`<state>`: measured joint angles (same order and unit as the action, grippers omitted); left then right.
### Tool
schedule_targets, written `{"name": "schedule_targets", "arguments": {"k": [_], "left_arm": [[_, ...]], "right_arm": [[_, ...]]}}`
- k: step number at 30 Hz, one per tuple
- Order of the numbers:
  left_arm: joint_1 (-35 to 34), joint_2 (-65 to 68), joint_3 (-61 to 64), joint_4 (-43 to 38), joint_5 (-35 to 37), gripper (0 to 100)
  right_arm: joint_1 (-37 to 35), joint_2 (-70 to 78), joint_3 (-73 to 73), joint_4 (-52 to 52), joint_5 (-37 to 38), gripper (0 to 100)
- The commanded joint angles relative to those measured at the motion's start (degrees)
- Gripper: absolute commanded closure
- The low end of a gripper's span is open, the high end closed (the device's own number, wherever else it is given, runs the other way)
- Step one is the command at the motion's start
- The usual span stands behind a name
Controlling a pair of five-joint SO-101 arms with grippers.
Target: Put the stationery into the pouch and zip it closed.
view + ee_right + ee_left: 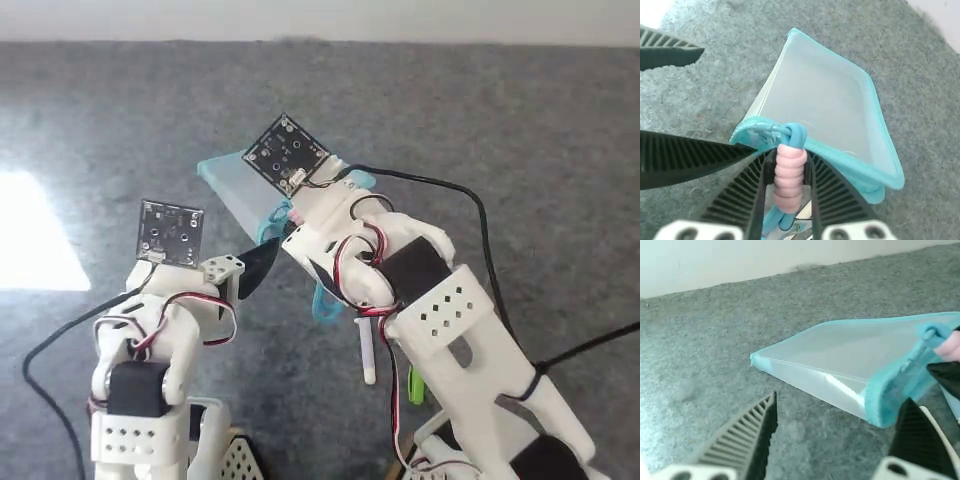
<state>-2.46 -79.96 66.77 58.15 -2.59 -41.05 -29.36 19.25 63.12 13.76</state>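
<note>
From above, the pouch point(232, 185) runs toward ten o'clock from the right gripper point(788, 159), which clamps a pink ribbed item point(789, 182) at its mouth; the left gripper point(840, 401) gapes open.

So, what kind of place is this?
Probably an indoor robot test bench: two small arms, the right pincer gripping a pouch by its pink pull, a grey felt-like mat, a plain pale wall behind.

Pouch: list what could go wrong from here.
1. The right gripper pinches only the pink ribbed piece at the zipper end of the pouch; the pouch may swing or slip free.
2. The left gripper is open, not clamping the pouch, so a zip pull would likely just drag it.
3. A white pen and a green item lie on the table outside; zipping now would leave them out.
</note>
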Motion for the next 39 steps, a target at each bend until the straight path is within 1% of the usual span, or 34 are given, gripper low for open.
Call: {"name": "schedule_targets", "arguments": {"k": [1, 4, 6, 8, 11, 17, 24, 27, 29, 34, 37, 39], "left_arm": [[-0.09, -0.62, 0.4, -3.43, -0.88, 64], [-0.44, -0.62, 2.24, -5.71, -1.23, 67], [-2.46, -0.53, 3.21, -7.38, -1.23, 68], [-4.22, -0.53, 3.47, -7.82, -1.23, 68], [-5.01, -0.53, 3.82, -7.82, -1.23, 68], [-4.75, -0.53, 6.73, -11.08, -1.85, 78], [-4.92, -0.53, 6.99, -11.43, -2.81, 85], [-5.01, -0.53, 6.99, -11.43, -2.81, 86], [-5.01, -0.53, 6.99, -11.43, -2.9, 86], [-4.66, -0.53, 8.22, -11.43, -2.81, 86], [-4.66, -0.53, 8.75, -11.43, -2.73, 86], [-4.75, -0.53, 8.75, -11.16, -1.32, 86]], "right_arm": [[-0.57, -0.48, -3.6, 0.31, -0.7, 99.1], [-0.57, -0.48, -5.01, 2.33, -0.62, 99.1], [-0.57, -0.48, -7.12, 4.53, -0.62, 99.1], [-0.57, -0.48, -9.41, 7.16, -0.44, 99.1], [-0.57, -0.48, -11.52, 9.8, -0.44, 99.1], [-0.66, -0.48, -11.78, 12.97, -0.35, 99.1], [-0.04, -0.48, -9.76, 13.58, 0.7, 99.1], [3.03, -0.57, -7.03, 13.05, 2.46, 99.1], [7.16, -1.27, -5.01, 12.26, 2.9, 99.1], [16.66, -4.88, 0.7, 9.27, 7.65, 99.1], [20.44, -6.29, 3.16, 8.4, 9.67, 99.1], [22.73, -6.46, 3.96, 7.69, 10.64, 99.1]]}}
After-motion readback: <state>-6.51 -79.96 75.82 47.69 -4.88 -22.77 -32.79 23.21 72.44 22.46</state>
